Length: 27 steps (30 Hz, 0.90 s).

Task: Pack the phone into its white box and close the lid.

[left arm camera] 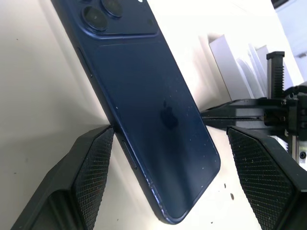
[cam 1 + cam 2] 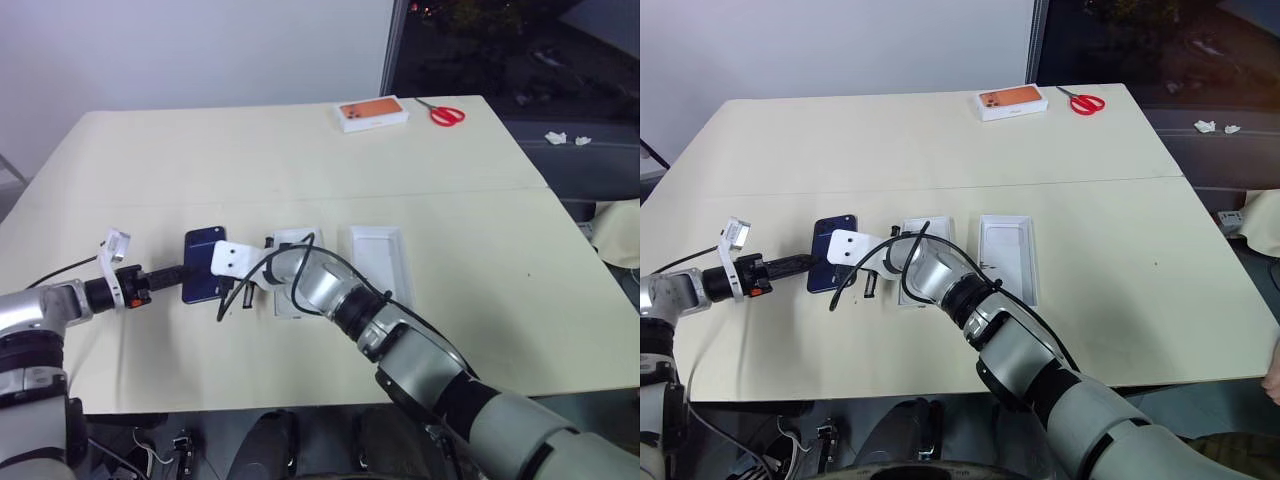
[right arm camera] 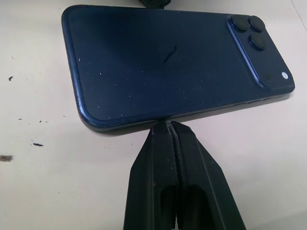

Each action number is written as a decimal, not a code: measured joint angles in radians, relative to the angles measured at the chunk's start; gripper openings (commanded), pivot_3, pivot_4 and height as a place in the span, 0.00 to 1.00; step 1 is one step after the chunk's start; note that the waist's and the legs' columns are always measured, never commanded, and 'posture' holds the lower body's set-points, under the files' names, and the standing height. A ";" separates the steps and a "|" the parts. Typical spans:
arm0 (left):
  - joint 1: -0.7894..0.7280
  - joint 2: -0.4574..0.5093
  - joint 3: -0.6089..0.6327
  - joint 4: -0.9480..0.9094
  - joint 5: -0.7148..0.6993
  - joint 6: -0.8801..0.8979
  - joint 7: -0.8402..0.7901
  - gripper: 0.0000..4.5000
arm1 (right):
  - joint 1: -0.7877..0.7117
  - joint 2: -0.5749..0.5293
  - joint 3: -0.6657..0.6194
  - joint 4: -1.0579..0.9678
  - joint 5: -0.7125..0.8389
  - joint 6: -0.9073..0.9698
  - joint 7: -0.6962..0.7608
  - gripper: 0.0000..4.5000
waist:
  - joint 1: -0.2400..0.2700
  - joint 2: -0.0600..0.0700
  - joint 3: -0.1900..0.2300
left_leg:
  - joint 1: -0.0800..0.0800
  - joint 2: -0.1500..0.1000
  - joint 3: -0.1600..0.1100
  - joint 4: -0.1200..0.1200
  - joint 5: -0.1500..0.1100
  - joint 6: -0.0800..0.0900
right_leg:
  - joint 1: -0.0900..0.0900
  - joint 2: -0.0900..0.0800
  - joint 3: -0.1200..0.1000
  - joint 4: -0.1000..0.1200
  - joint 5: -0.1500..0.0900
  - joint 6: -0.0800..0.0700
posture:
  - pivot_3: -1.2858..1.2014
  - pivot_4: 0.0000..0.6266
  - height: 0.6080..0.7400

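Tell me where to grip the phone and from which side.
Grip the phone across its two long edges near the end away from the cameras, coming in low from the robot's left. It lies flat, back up; the open left gripper is only at the phone's left long edge, while the shut right gripper touches one long edge.

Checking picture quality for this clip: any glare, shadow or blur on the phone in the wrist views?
Left wrist view: the phone is sharp, with soft sheen on its glossy back and a shadow beneath its edge; the left gripper's open fingers show crisp texture. Right wrist view: dust specks on the phone are clear, no harsh glare; the shut right gripper is in focus.
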<state>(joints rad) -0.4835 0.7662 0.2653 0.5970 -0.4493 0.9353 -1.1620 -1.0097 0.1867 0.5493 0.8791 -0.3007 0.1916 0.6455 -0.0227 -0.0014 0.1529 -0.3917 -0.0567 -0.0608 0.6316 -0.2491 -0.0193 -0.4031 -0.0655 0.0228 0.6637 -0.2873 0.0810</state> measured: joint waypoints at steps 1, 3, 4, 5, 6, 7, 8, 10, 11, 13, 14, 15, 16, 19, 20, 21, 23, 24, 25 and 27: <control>-0.001 -0.006 0.007 -0.007 -0.004 0.014 0.012 0.88 | 0.000 0.000 0.000 0.001 -0.001 0.000 0.001 0.01 | 0.002 0.000 0.000 | 0.000 0.000 0.000 0.000 0.000 0.000 | 0.000 0.000 0.000 0.000 0.000 0.000 | 0.52 0.24 1.00; -0.002 -0.015 0.027 -0.012 -0.018 0.045 0.035 0.88 | 0.000 0.000 0.000 0.001 -0.001 0.000 0.002 0.01 | 0.002 0.000 -0.001 | 0.000 0.000 0.000 0.000 0.000 0.000 | 0.000 0.000 0.000 0.000 0.000 0.000 | 0.52 0.24 1.00; -0.001 -0.017 0.030 -0.021 -0.022 0.060 0.043 0.88 | 0.000 0.000 0.000 0.001 -0.002 0.000 0.002 0.01 | 0.002 0.000 -0.001 | 0.000 0.000 0.000 0.000 0.000 0.000 | 0.000 0.000 0.000 0.000 0.000 0.000 | 0.52 0.24 1.00; 0.000 -0.025 0.030 -0.035 -0.030 0.080 0.047 0.88 | 0.000 0.000 0.002 0.001 -0.003 -0.001 0.002 0.01 | 0.003 0.000 -0.001 | 0.000 0.000 0.000 0.000 0.000 0.000 | 0.000 0.000 0.000 0.000 0.000 0.000 | 0.52 0.24 1.00; 0.003 -0.031 0.030 -0.048 -0.039 0.091 0.049 0.88 | 0.000 0.000 0.002 0.001 -0.004 -0.002 0.003 0.01 | 0.003 0.000 -0.001 | 0.000 0.000 0.000 0.000 0.000 0.000 | 0.000 0.000 0.000 0.000 0.000 0.000 | 0.52 0.24 1.00; 0.008 -0.039 0.030 -0.066 -0.047 0.108 0.052 0.88 | 0.000 0.000 0.003 0.001 -0.006 -0.004 0.003 0.01 | 0.003 0.000 -0.001 | 0.000 0.000 0.000 0.000 0.000 0.000 | 0.000 0.000 0.000 0.000 0.000 0.000 | 0.52 0.24 1.00; 0.011 -0.045 0.030 -0.075 -0.057 0.120 0.052 0.88 | 0.000 0.000 0.004 0.001 -0.008 -0.006 0.003 0.01 | 0.003 0.000 -0.001 | 0.000 0.000 0.000 0.000 0.000 0.000 | 0.000 0.000 0.000 0.000 0.000 0.000 | 0.52 0.24 1.00; 0.017 -0.055 0.031 -0.091 -0.075 0.140 0.053 0.88 | 0.000 0.000 0.004 0.001 -0.009 -0.008 0.003 0.01 | 0.003 0.000 -0.001 | 0.000 0.000 0.000 0.000 0.000 0.000 | 0.000 0.000 0.000 0.000 0.000 0.000 | 0.52 0.24 1.00; 0.018 -0.057 0.032 -0.092 -0.086 0.150 0.052 0.88 | 0.000 0.000 0.005 0.001 -0.010 -0.009 0.003 0.01 | 0.002 0.000 -0.001 | 0.000 0.000 0.000 0.000 0.000 0.000 | 0.000 0.000 0.000 0.000 0.000 0.000 | 0.52 0.24 1.00; 0.019 -0.061 0.033 -0.089 -0.101 0.164 0.050 0.88 | 0.000 0.000 0.008 0.001 -0.011 -0.014 0.003 0.01 | 0.001 0.000 -0.001 | 0.000 0.000 0.000 0.000 0.000 0.000 | 0.000 0.000 0.000 -0.001 0.000 0.000 | 0.52 0.24 1.00; 0.020 -0.061 0.033 -0.087 -0.105 0.166 0.050 0.88 | 0.000 0.000 0.010 0.001 -0.011 -0.017 0.003 0.01 | 0.001 0.000 -0.001 | 0.000 0.000 0.000 0.000 0.000 0.000 | 0.000 0.000 0.000 -0.001 0.000 0.000 | 0.52 0.24 1.00; 0.020 -0.060 0.033 -0.084 -0.107 0.166 0.051 0.88 | 0.000 0.000 0.011 0.001 -0.012 -0.019 0.003 0.01 | 0.000 0.000 -0.001 | 0.000 0.000 0.000 -0.001 0.000 0.000 | 0.000 0.000 0.000 -0.001 0.000 0.000 | 0.52 0.24 1.00; 0.018 -0.059 0.034 -0.075 -0.109 0.165 0.050 0.88 | 0.000 0.000 0.015 0.001 -0.013 -0.022 0.003 0.01 | -0.001 0.000 -0.001 | 0.000 0.000 0.000 -0.001 0.000 0.000 | 0.000 0.000 0.000 -0.001 0.000 -0.001 | 0.52 0.24 1.00; 0.016 -0.058 0.043 -0.048 -0.121 0.157 0.049 0.88 | 0.000 0.000 0.023 0.000 -0.019 -0.028 0.004 0.01 | -0.003 0.000 -0.001 | 0.000 0.000 0.000 -0.001 0.000 -0.001 | -0.001 0.000 0.000 -0.001 -0.001 -0.001 | 0.52 0.24 1.00; 0.016 -0.058 0.046 -0.039 -0.126 0.150 0.049 0.88 | 0.000 0.000 0.024 0.000 -0.020 -0.030 0.006 0.01 | -0.004 0.000 -0.001 | 0.000 0.001 0.000 -0.001 0.000 -0.001 | -0.001 0.000 0.000 -0.001 -0.001 -0.001 | 0.52 0.24 1.00; 0.016 -0.058 0.049 -0.031 -0.130 0.146 0.049 0.88 | 0.000 0.000 0.024 -0.001 -0.020 -0.030 0.007 0.01 | -0.004 0.000 -0.001 | 0.000 0.001 0.000 -0.001 0.000 -0.001 | -0.001 0.000 0.000 -0.001 -0.001 -0.001 | 0.52 0.24 1.00; 0.017 -0.058 0.058 -0.021 -0.132 0.143 0.049 0.88 | 0.000 0.000 0.026 -0.001 -0.021 -0.032 0.010 0.01 | -0.008 0.000 -0.001 | 0.000 0.001 0.000 -0.001 0.000 -0.001 | -0.001 0.001 0.000 -0.001 -0.001 -0.001 | 0.52 0.24 1.00; 0.018 -0.058 0.062 -0.018 -0.133 0.142 0.049 0.88 | 0.000 0.000 0.027 -0.001 -0.021 -0.032 0.011 0.01 | -0.010 0.000 -0.001 | 0.000 0.001 0.000 -0.001 0.001 -0.001 | -0.001 0.001 0.000 -0.001 -0.001 -0.001 | 0.52 0.24 1.00; 0.019 -0.058 0.064 -0.014 -0.135 0.141 0.049 0.88 | 0.000 0.000 0.029 -0.001 -0.021 -0.033 0.012 0.01 | -0.012 0.000 -0.001 | 0.000 0.001 0.000 -0.001 0.001 -0.001 | -0.001 0.001 0.000 0.000 -0.001 -0.001 | 0.52 0.24 1.00; 0.021 -0.058 0.068 -0.010 -0.139 0.137 0.049 0.88 | 0.000 0.000 0.030 -0.003 -0.021 -0.033 0.015 0.01 | -0.015 0.000 -0.001 | 0.000 0.001 0.000 -0.001 0.001 -0.001 | -0.001 0.001 0.000 0.000 -0.001 -0.001 | 0.52 0.24 1.00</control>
<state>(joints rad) -0.4622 0.7086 0.3331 0.5868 -0.5883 1.0727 -1.1128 -1.0095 0.1866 0.5792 0.8765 -0.3216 0.1589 0.6605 -0.0379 -0.0018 0.1518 -0.3916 -0.0556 -0.0611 0.6302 -0.2485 -0.0207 -0.4038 -0.0648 0.0227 0.6632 -0.2882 0.0796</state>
